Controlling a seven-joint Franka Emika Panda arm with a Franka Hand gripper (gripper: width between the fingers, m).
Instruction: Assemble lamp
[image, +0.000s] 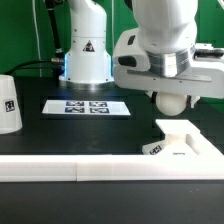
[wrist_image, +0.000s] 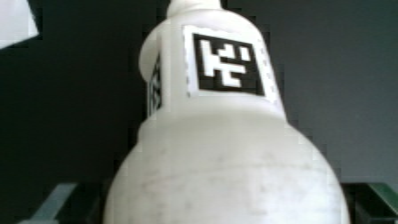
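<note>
The white plastic ball-shaped bulb (image: 170, 104), with a black-and-white square tag on its narrow neck, hangs over the black table behind the flat square white plastic base (image: 188, 146), clamped between the fingers of the robot's two-finger gripper (image: 170, 92). The tapered white cup-like shade (image: 7, 104) stands on the black table (image: 60, 135), well apart from the base toward the exterior view's left. The thin flat white marker board (image: 88, 107) lies between the shade and the base, farther back.
</note>
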